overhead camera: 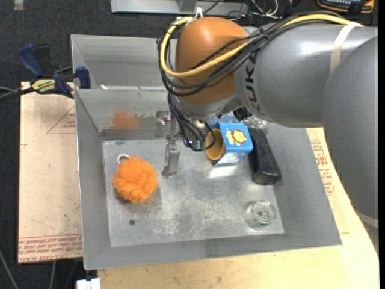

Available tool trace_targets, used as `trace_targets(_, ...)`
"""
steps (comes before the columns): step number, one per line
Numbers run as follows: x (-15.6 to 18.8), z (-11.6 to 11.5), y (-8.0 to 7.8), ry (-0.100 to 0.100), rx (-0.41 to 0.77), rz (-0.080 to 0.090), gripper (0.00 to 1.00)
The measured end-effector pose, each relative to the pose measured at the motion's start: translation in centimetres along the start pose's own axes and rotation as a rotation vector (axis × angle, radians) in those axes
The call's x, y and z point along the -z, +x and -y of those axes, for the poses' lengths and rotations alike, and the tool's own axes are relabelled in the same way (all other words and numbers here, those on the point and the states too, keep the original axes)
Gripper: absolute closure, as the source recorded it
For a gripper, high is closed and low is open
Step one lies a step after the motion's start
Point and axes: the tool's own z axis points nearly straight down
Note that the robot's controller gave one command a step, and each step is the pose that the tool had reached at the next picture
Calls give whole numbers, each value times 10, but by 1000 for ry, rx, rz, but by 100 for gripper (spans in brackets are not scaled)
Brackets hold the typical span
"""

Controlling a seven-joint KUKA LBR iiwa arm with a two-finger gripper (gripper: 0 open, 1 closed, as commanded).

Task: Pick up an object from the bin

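Claw (pixel 171 160) apparently just beside orange puff (pixel 135 181)

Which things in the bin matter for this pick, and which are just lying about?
In play: gripper, over bare bin floor; orange fluffy ball, nearest it, left.
Lying about: blue box, brown tube, black block, clear cup.

blue box (pixel 236 138): top under arm (pixel 301 71) | black block (pixel 264 161): far end hidden
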Motion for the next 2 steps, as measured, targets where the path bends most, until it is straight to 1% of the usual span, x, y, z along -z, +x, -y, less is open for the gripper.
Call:
trace_targets(1,5,1,-1,-1,-3,7,0)
trace_targets(2,-30,-14,8,-1,47,13,0)
